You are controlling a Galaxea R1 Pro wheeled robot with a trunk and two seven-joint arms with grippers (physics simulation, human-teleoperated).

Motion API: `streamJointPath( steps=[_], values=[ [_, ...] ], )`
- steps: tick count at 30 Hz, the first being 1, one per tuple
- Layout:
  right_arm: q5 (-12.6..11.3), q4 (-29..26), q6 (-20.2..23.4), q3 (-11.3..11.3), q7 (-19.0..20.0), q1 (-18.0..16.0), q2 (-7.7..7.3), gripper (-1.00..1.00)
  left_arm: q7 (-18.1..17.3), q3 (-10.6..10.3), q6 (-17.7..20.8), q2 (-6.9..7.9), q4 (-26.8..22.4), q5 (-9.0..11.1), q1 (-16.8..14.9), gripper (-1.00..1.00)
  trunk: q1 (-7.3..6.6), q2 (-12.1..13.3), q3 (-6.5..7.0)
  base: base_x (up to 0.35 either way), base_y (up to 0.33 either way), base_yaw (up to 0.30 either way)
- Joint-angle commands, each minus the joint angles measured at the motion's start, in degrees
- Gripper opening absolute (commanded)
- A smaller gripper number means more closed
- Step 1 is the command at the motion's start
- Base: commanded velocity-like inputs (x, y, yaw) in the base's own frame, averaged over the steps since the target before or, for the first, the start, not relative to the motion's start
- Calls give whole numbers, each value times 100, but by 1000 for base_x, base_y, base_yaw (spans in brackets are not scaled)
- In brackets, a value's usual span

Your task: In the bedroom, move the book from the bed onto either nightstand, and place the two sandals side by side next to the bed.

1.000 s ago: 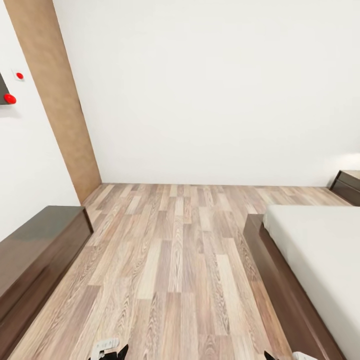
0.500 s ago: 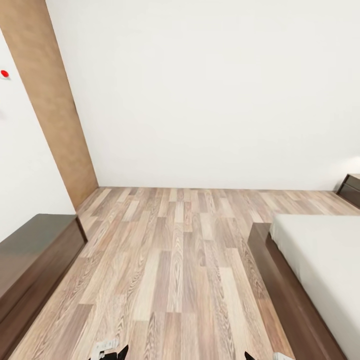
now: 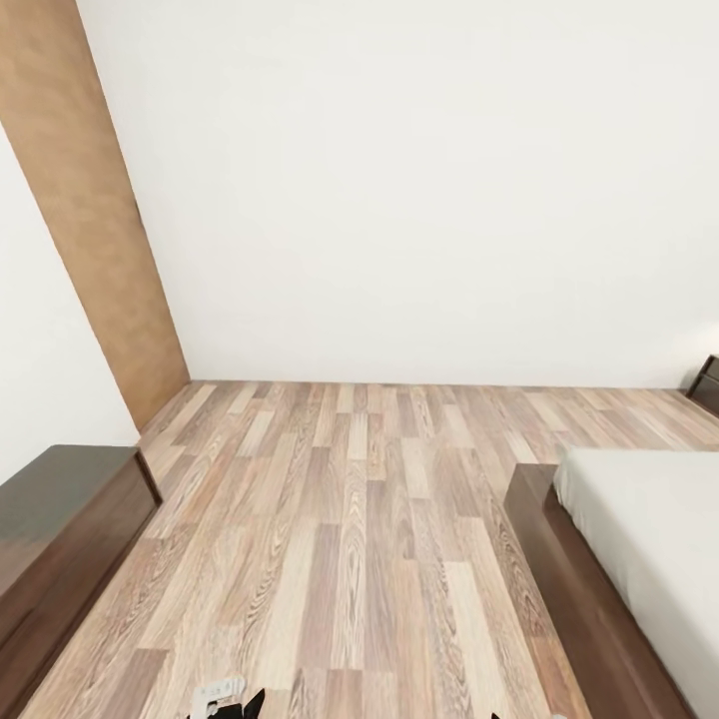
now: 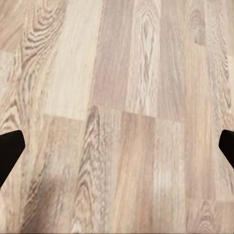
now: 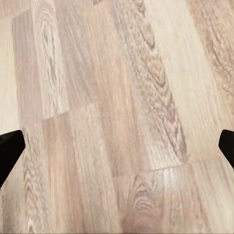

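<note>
One bed stands at the right on the wood floor, with an off-white mattress and a dark brown frame. One nightstand is behind it. Left gripper and right gripper both hold their two fingers spread wide.

Head view: floor runs from the near edge back to the far wall. Bed sits along the floor's right edge, its corner pointing toward mid-floor; mattress lies on the platform frame, set in from the frame's left edge. Nightstand stands at the far right corner of the floor, behind the bed, against the far wall. Low cabinet sits along the floor's left edge, against the left wall. Door stands in the left wall, behind the cabinet, meeting the far wall at the far left corner. Open floor lies between cabinet and bed.
</note>
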Motion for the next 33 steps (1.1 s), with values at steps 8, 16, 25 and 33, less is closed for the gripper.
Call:
streamJointPath(
  steps=[8,16,25,33],
  values=[
    [-54,19,-22,40,19,-5,0,100,-48,44,2,-1,7,22,-4,100,2,-2,-5,292,0,0],
    [-54,19,-22,40,23,-5,0,100,-45,44,2,-1,7,22,-4,100,2,-2,-5,325,0,0],
    [-54,19,-22,40,25,-5,-6,100,-41,44,2,-1,7,22,-4,100,2,-2,-5,327,0,0],
    [-54,19,-22,40,25,-5,-3,100,-42,44,2,-1,7,22,-4,100,2,-2,-5,327,0,0]
  ],
)
